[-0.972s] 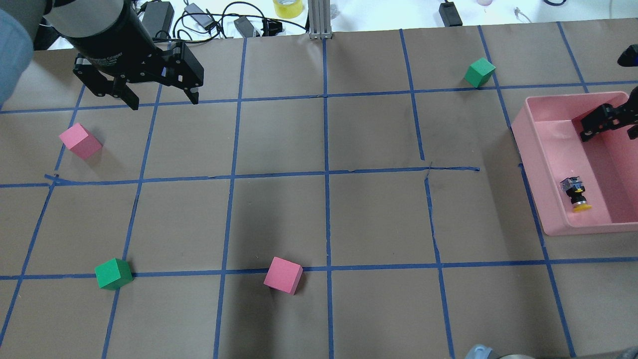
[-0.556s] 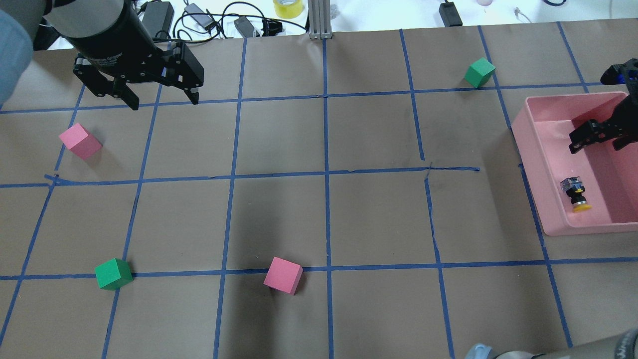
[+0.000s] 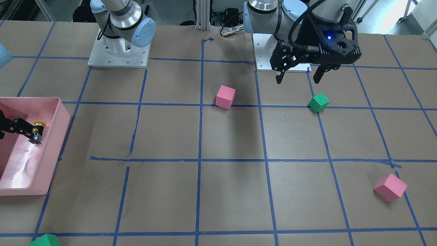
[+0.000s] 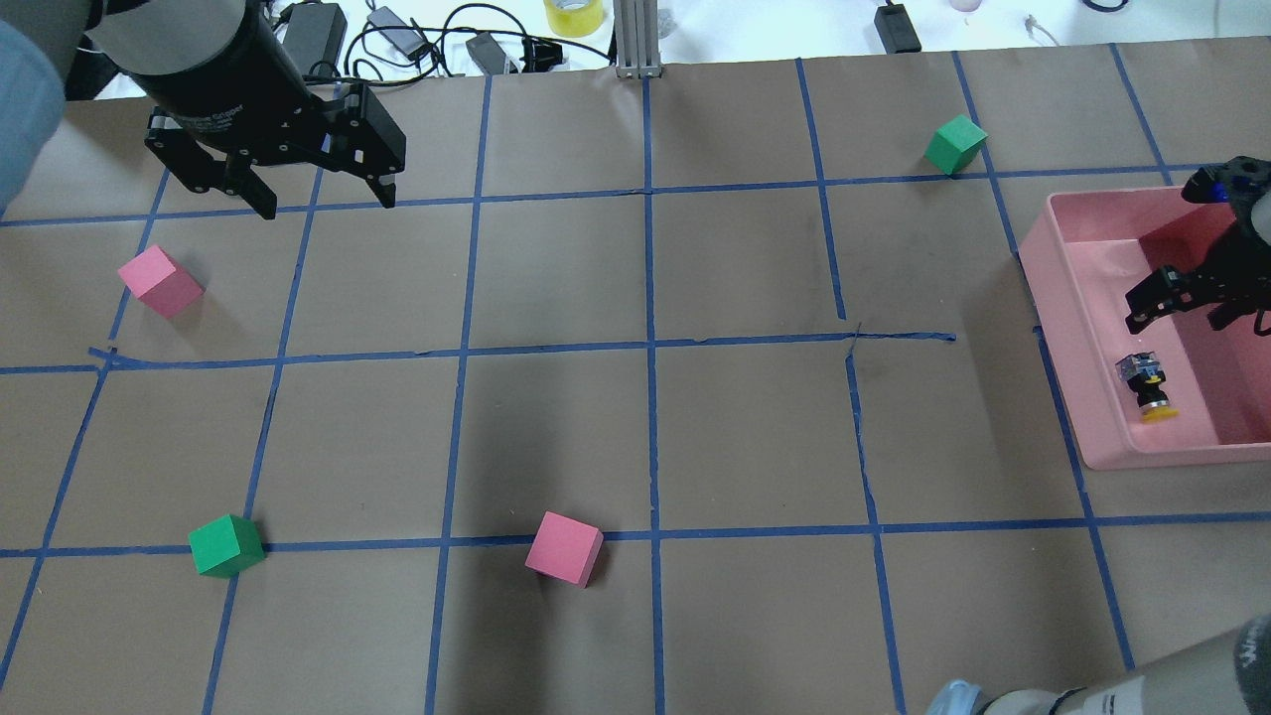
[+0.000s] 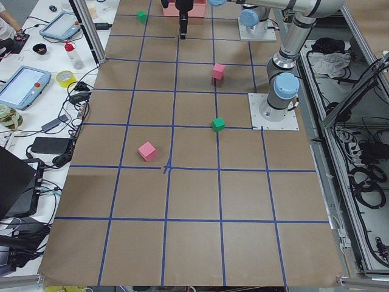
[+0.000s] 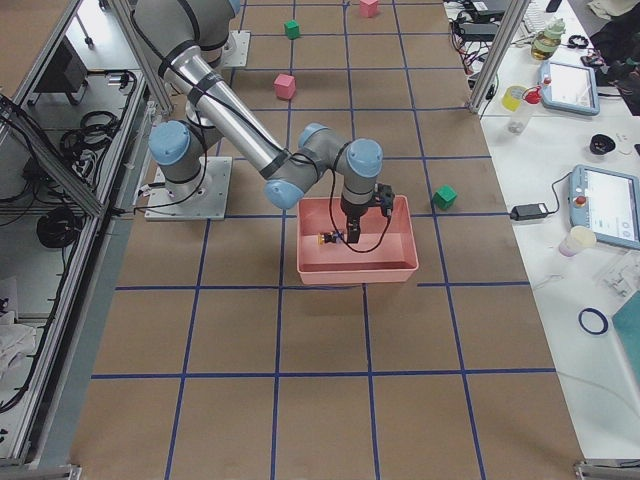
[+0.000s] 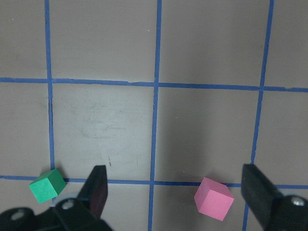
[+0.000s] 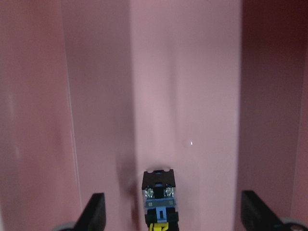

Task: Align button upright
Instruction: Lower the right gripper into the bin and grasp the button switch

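Observation:
The button [image 4: 1147, 385] lies on its side inside the pink bin [image 4: 1064, 328], near the bin's left wall. Its yellow cap points toward the robot and its grey base points away. It also shows in the front view [image 3: 37, 132] and in the right wrist view [image 8: 160, 199], low between the fingers. My right gripper [image 4: 1184, 310] is open and empty. It hangs over the bin, just beyond the button's base. My left gripper [image 4: 326, 199] is open and empty, high over the table's far left.
Two pink cubes [image 4: 159, 281] [image 4: 564, 548] and two green cubes [image 4: 226, 544] [image 4: 955, 144] are spread over the brown, blue-taped table. In the left wrist view a green cube [image 7: 47, 185] and a pink cube [image 7: 213, 198] lie below the open fingers. Cables lie beyond the far edge.
My right gripper has come down lower over the bin and now stands closer to the button. The button and the left arm have not moved.

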Robot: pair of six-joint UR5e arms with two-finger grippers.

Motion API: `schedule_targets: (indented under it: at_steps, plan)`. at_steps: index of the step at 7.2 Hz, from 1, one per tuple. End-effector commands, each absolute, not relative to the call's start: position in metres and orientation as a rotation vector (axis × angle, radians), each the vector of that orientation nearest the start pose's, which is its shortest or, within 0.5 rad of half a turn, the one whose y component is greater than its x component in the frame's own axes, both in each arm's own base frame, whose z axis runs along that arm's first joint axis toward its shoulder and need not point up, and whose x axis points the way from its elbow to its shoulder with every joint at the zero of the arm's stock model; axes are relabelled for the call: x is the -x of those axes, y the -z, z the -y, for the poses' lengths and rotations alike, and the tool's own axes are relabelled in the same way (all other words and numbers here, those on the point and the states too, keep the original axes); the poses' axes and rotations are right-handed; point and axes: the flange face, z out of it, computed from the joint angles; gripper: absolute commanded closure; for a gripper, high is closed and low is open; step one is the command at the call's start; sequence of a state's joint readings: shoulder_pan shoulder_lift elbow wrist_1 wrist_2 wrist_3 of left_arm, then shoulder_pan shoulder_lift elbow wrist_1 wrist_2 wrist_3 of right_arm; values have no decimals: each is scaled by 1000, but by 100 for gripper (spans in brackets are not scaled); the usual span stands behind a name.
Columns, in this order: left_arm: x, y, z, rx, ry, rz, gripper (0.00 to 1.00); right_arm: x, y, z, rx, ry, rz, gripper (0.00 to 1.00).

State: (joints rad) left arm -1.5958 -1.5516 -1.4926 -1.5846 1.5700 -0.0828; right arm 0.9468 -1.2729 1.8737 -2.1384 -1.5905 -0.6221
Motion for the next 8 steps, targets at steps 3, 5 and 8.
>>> schedule_targets:
  at_steps: [3,5,8]
  plan:
    - [145,-535,486,92,132,-3144,0,212,-212,518,-1,-141,-3102,0]
    - [145,-534,487,92,130,-3144,0,209,-201,512,-1,-187,-3096,0]
    - [145,-534,487,92,130,-3144,0,210,-200,512,7,-199,-3098,70]
